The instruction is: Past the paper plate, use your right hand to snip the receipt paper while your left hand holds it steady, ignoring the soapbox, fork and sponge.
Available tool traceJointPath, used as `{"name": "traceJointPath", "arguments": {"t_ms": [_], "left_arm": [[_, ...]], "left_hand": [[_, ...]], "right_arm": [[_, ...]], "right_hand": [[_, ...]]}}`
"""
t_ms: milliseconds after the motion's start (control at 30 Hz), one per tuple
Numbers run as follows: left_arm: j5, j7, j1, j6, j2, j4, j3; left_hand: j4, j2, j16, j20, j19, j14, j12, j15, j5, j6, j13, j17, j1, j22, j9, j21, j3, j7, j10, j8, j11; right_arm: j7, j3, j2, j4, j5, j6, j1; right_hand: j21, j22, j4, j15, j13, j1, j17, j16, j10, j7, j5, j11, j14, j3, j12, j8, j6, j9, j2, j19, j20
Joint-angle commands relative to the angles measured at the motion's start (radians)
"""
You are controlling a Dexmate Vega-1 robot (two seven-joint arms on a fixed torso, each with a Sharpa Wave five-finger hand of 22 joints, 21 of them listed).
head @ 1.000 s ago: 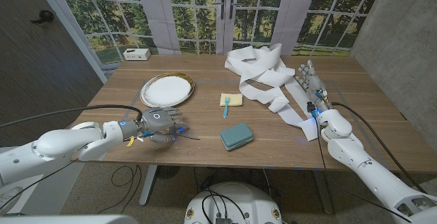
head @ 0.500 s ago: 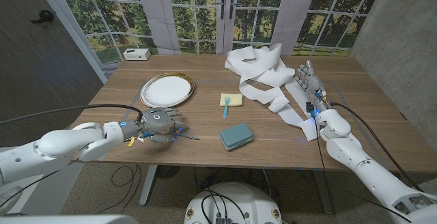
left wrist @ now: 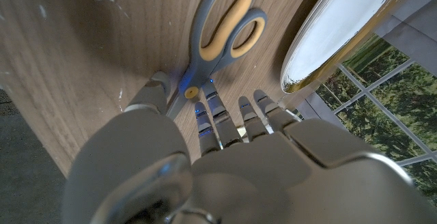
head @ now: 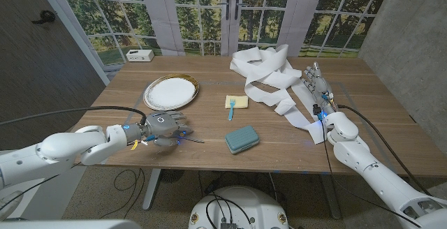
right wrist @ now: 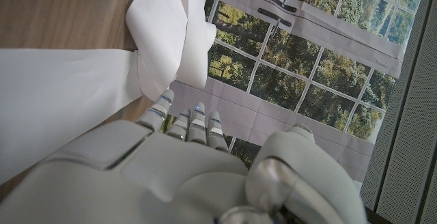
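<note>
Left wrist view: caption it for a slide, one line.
Left hand poised over grey-and-yellow scissors on the wooden table, beside the paper plate.

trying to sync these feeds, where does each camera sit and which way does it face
Head view: fixed on the robot's head, looking down over the table; both arms, left hand, right hand.
Left wrist view: behind the left hand, facing scissors and paper plate.
Right wrist view: behind the right hand, facing receipt paper.
Shared: head and left wrist views both show the plate.

You have a wooden table [head: 209, 142] before a windowed wall. A small white box [head: 140, 55] sits at its far left corner. A dark door [head: 35, 40] stands left.
</note>
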Motion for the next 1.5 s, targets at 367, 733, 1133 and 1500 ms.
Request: {"name": "traceJointPath", "arguments": {"t_ms": [367,733,1133,1500], "left_arm": [[-0.004,-0.004,-0.036,0.007,0.015,-0.006,0.054],[-0.008,-0.009,-0.043,0.015,0.019,-0.005,0.066],[0.002,-0.003,-0.046,0.027,0.021,-0.006,0.077],[0.026,-0.013,-0.056,0.023,0.016,-0.001,0.094]], "left_hand": [[-0.010,0.020,0.001,0.001,0.003,0.019,0.011,-0.130,0.015,0.015,0.007,0.004,0.052,0.002,0.001,-0.001,0.014,-0.005,0.031,0.003,-0.011],[-0.020,0.017,0.004,0.002,0.003,0.035,0.025,-0.141,0.028,0.016,0.016,0.004,0.110,0.002,0.001,-0.002,0.030,-0.009,0.072,0.003,-0.029],[-0.010,0.022,0.016,0.010,0.010,0.124,0.106,-0.165,0.049,0.032,0.073,0.015,0.175,0.003,0.001,0.001,0.025,-0.006,0.144,-0.001,-0.042],[-0.009,0.025,0.016,0.022,0.003,0.137,0.132,-0.170,0.055,0.020,0.098,0.021,0.196,0.004,0.001,-0.001,0.018,-0.010,0.141,-0.010,-0.043]], "right_arm": [[-0.002,-0.002,0.003,0.005,-0.002,0.005,0.000],[-0.004,-0.003,0.011,0.015,0.002,0.002,0.006],[-0.005,-0.004,0.018,0.022,0.002,0.009,0.008],[-0.005,-0.001,0.023,0.029,0.010,0.011,0.005]], "right_hand": [[-0.001,0.006,0.001,-0.003,0.003,0.004,0.003,0.003,0.006,0.001,-0.004,0.000,0.001,0.004,-0.001,0.000,0.006,0.004,0.004,0.000,0.006],[-0.001,0.006,0.001,-0.004,0.003,0.007,0.003,0.003,0.007,0.001,-0.005,0.001,0.001,0.008,-0.001,0.000,0.007,0.004,0.007,-0.001,0.006],[-0.001,0.006,0.000,-0.003,0.003,0.011,0.002,0.003,0.006,0.002,-0.005,0.001,0.001,0.012,-0.002,-0.001,0.005,0.004,0.008,-0.001,0.006],[-0.001,0.006,0.000,-0.002,0.003,0.012,0.002,0.002,0.005,0.000,-0.006,0.001,0.001,0.015,-0.002,-0.001,0.005,0.004,0.008,-0.002,0.006]]}}
